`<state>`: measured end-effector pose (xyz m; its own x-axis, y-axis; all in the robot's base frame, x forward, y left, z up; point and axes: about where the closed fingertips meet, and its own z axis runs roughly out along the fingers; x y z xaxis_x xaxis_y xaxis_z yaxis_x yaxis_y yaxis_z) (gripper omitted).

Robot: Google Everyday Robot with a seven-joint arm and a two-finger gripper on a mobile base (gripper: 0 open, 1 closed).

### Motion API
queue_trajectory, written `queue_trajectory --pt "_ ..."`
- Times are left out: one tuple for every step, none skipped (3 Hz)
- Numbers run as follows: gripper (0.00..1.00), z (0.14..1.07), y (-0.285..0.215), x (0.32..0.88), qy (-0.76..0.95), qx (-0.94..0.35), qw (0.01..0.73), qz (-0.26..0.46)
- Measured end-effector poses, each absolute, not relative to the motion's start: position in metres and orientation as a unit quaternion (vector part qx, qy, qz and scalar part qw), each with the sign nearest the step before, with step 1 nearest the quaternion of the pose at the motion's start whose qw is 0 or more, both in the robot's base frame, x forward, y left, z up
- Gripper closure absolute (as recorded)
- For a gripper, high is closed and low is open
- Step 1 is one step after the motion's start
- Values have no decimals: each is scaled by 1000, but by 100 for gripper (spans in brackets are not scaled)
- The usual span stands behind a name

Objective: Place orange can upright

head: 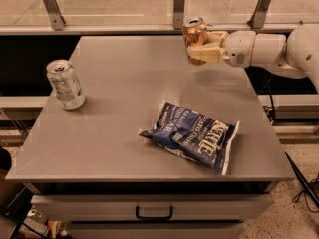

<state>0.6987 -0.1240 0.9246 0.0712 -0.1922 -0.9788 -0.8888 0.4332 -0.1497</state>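
Gripper: the gripper (pixel 201 50) was at the table's 1 o'clock, fingers closed around the orange can's lower half.
Orange can: the orange can (pixel 194 32) was held near-upright with its silver top up, over the far edge of the table (pixel 119 118); no marking was readable.
Silver can: the silver can (pixel 65 83) stood at 9 o'clock, its print illegible.
Chip bag: the blue chip bag (pixel 192 136) lay flat at 5 o'clock; its large white lettering seemed to read "KETTLE".
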Motion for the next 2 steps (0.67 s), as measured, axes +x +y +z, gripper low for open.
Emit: queue_trajectory --pt "100 915 -125 704 615 -434 584 304" --pt "100 902 -127 711 621 -422 583 312"
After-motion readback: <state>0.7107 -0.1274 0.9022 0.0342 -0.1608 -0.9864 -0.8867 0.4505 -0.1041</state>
